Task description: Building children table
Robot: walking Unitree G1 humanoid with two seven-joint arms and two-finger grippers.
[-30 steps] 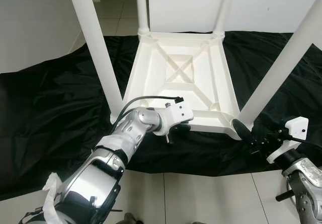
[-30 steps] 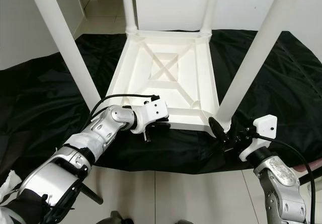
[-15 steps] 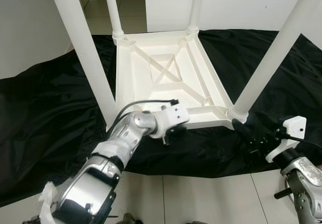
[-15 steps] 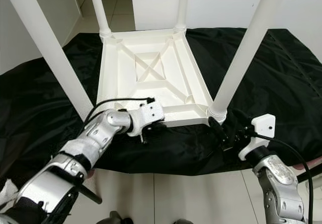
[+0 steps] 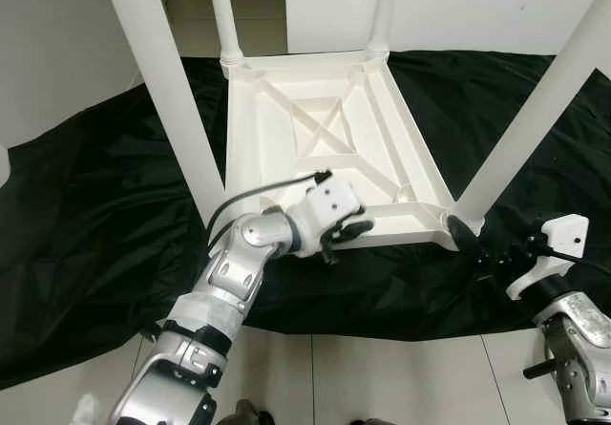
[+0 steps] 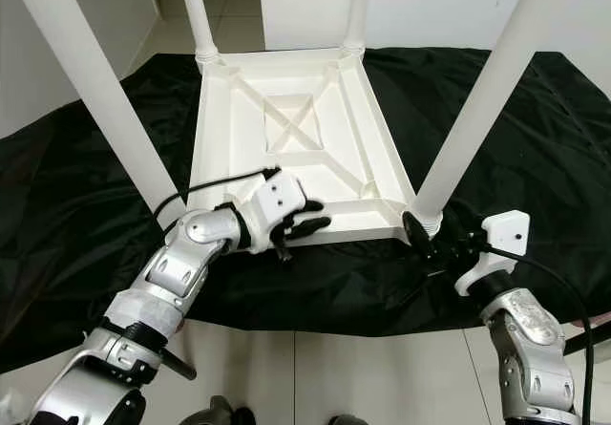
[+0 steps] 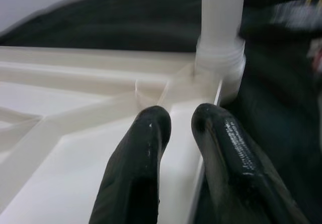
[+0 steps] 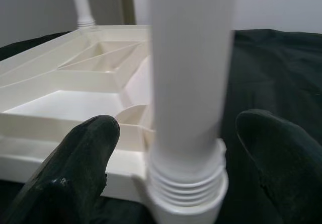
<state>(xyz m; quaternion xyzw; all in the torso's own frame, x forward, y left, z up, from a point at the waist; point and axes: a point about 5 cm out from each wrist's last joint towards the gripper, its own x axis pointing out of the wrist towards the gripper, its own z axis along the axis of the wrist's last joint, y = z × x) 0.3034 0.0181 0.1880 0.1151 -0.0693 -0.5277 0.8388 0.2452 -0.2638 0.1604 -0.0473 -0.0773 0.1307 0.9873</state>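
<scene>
At the near right corner of the upturned table [image 5: 325, 148], your right gripper [image 8: 171, 133] is spreading its fingers [image 8: 83, 153] wide on either side of the near right leg [image 8: 188, 83], just above the threaded collar, without touching it. At the near rim, your left gripper [image 7: 176, 128] is holding its two fingertips [image 7: 151, 128] nearly together, one over the inside of the tabletop's underside and the other over the rim's edge; you cannot tell whether they are pinching that rim. The table is lying top-down on a black sheet [image 5: 86, 205] spread over a work table above a pale tiled floor [image 5: 382, 377], its four white legs standing upward. The near left leg [image 5: 162, 81] is rising just beside your left arm. The shallow ribbed underside is carrying a cross brace [image 6: 291, 124] at its middle.
</scene>
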